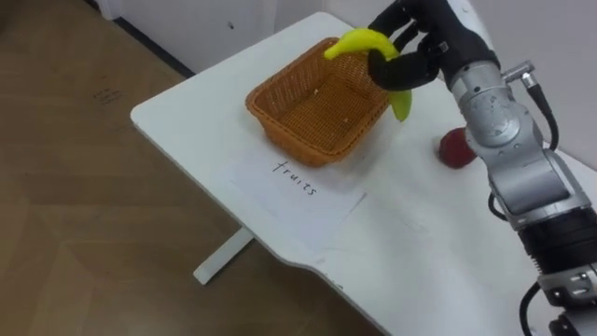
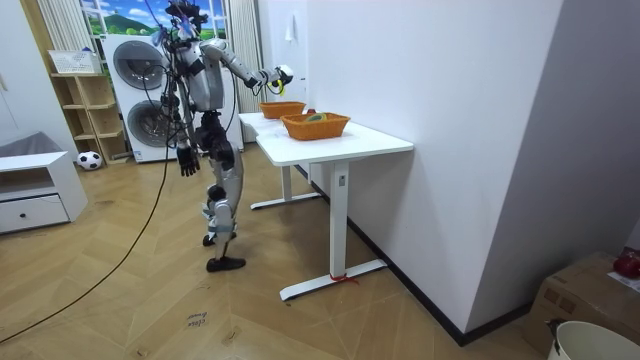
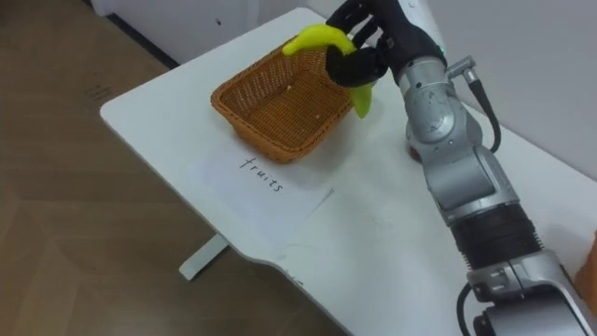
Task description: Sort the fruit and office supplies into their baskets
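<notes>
**What the views hide or cut off**

The black right hand (image 1: 415,51) curls over the middle of the curved yellow banana (image 1: 359,42), so only its two ends show. At the right of the frame, the round red fruit (image 1: 453,149) sits half behind the robot's forearm. The white table (image 1: 187,112) runs off the right and lower edges. In the room view, the far woven orange basket (image 2: 275,110) is partly covered by the nearer woven orange basket (image 2: 315,127), whose contents are too small to tell. The left hand (image 2: 187,160), hanging by the thigh, is too small to read.
</notes>
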